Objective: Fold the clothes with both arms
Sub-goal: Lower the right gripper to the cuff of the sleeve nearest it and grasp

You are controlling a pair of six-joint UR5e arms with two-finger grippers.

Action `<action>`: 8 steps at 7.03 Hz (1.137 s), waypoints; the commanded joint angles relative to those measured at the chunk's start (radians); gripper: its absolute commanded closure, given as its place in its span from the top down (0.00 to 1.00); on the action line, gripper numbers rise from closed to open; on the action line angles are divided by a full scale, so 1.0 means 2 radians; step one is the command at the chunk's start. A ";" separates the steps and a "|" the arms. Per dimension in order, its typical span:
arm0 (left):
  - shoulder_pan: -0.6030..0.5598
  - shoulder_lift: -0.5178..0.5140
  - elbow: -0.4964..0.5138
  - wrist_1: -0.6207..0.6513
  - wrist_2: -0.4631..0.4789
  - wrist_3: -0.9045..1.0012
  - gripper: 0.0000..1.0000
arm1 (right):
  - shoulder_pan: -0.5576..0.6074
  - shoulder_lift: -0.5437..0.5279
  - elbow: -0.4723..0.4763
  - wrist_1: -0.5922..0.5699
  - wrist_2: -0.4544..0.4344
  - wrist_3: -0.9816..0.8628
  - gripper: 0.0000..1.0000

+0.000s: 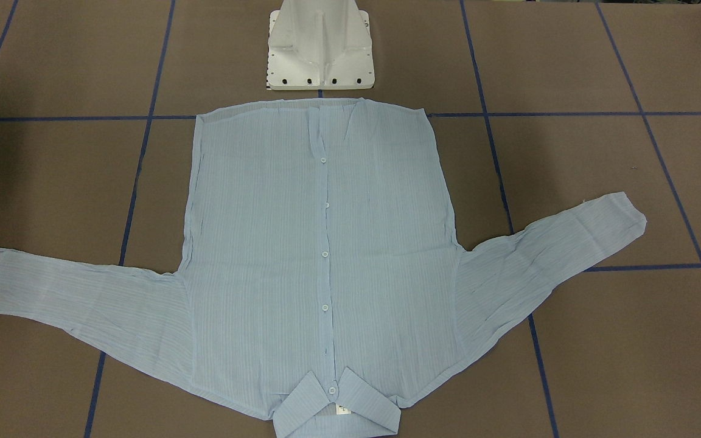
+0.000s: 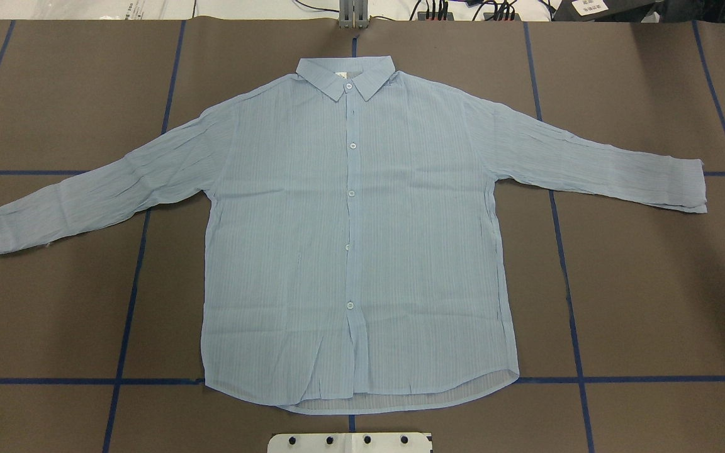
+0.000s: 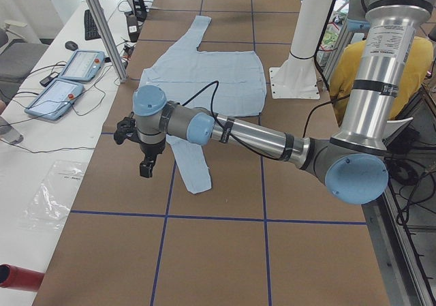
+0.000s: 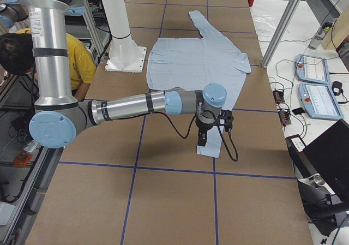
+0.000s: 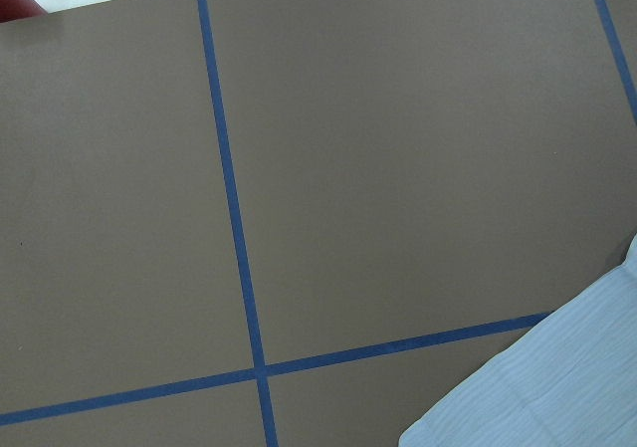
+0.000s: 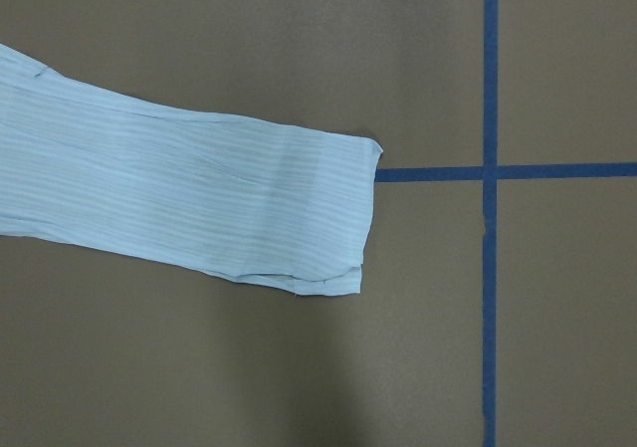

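Observation:
The light-blue striped shirt [image 2: 350,239] lies flat and buttoned, front up, both sleeves spread out, collar on the far side from the robot [image 1: 326,255]. No arm shows in the overhead or front views. In the exterior left view my left gripper [image 3: 145,166] hangs above the table just beside the left sleeve's cuff [image 3: 194,176]. In the exterior right view my right gripper [image 4: 202,138] hangs over the right sleeve's cuff [image 4: 210,147]. Both are open. The wrist views show the cuffs [image 5: 557,387] [image 6: 299,218], no fingers.
The white pedestal base [image 1: 320,48] stands at the shirt's hem. Blue tape lines [image 2: 129,289] cross the brown table. Aluminium posts [image 3: 102,26] [image 4: 283,21] and teach pendants [image 3: 68,74] [image 4: 316,81] stand along the far edge. A person in yellow [image 4: 82,59] sits behind the robot.

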 commanded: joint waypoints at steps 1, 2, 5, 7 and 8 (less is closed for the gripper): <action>0.001 0.006 -0.011 -0.001 -0.001 -0.001 1.00 | -0.002 0.001 0.000 0.007 -0.020 0.002 1.00; 0.001 0.010 -0.015 -0.001 -0.010 -0.004 1.00 | -0.003 0.000 -0.010 0.037 -0.010 0.002 1.00; 0.002 0.017 -0.017 -0.003 -0.012 -0.006 1.00 | -0.081 -0.002 -0.036 0.149 -0.031 0.071 1.00; 0.003 0.017 -0.017 -0.004 -0.012 -0.005 1.00 | -0.098 0.037 -0.157 0.246 -0.053 0.073 1.00; 0.004 0.017 -0.017 -0.004 -0.014 -0.006 1.00 | -0.098 0.062 -0.217 0.300 -0.053 0.103 0.96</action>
